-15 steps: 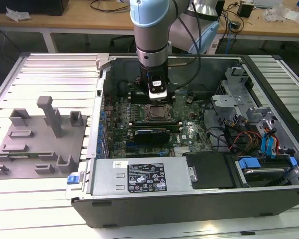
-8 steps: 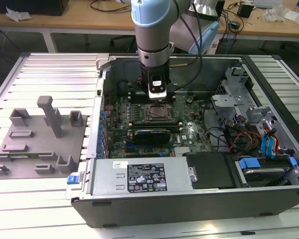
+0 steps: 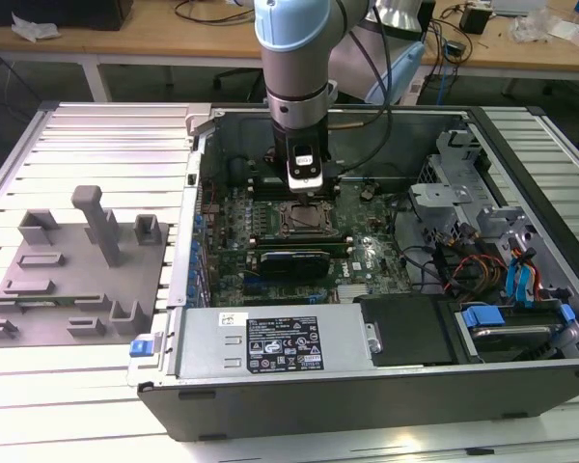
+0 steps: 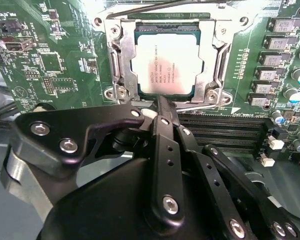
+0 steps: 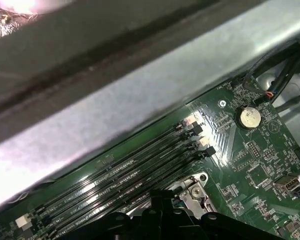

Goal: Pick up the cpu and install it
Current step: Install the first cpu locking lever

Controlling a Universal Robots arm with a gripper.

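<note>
The cpu (image 4: 165, 65), a square chip with a silver metal top, lies flat inside the metal frame of the motherboard socket (image 4: 117, 60). My gripper (image 4: 162, 103) hangs just above the socket's edge, shut with nothing between its fingers and apart from the cpu. In the exterior view the arm stands upright over the open computer case, with the gripper (image 3: 304, 185) directly above the socket (image 3: 305, 218). A corner of the socket frame (image 5: 195, 190) shows in the first wrist view beside the memory slots (image 5: 140, 170).
The green motherboard (image 3: 367, 256) fills the case floor, with a power supply (image 3: 270, 342) in front and drive cages and cables (image 3: 482, 251) at the exterior view's right. Grey plastic blocks (image 3: 77, 270) stand on the table at the exterior view's left. A case wall (image 5: 140, 100) runs close by.
</note>
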